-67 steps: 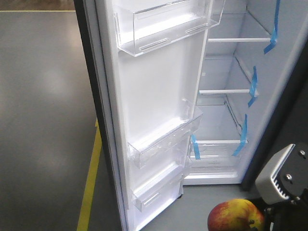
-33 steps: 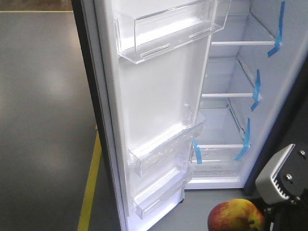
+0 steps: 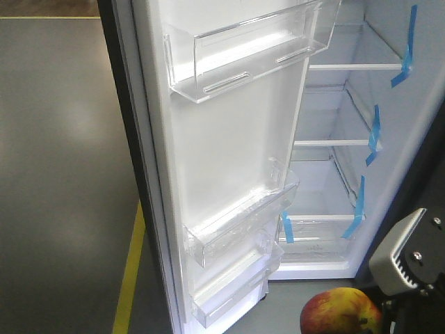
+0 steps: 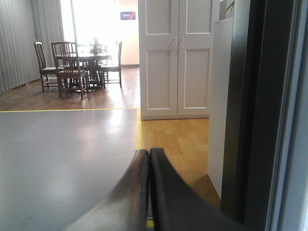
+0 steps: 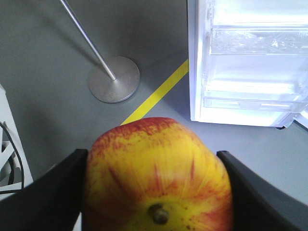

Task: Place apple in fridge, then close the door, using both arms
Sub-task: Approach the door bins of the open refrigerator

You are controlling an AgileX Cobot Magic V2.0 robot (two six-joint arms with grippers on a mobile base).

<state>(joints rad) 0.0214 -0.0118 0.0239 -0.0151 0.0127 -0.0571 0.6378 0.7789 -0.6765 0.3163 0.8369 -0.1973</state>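
The apple (image 3: 341,312), red with yellow patches, sits at the bottom right of the front view beside the light grey block of my right arm (image 3: 407,254). In the right wrist view my right gripper (image 5: 151,154) is shut on the apple (image 5: 156,178), one black finger against each side and the stem facing the camera. The fridge (image 3: 334,104) stands open, its white inside and blue-taped shelves up and to the right. Its door (image 3: 229,139) is swung wide, with clear bins on the white liner. My left gripper (image 4: 148,153) is shut on nothing, next to the door's dark edge (image 4: 245,96).
A yellow floor line (image 3: 132,271) runs along the grey floor left of the door. A metal pole on a round base (image 5: 114,79) stands left of the fridge's foot (image 5: 250,72). White cupboard doors (image 4: 175,57) and a table with chairs (image 4: 77,62) lie far off.
In the front view the fridge and its door have slid slightly right and down. The apple and right gripper hold the same spot in the view.
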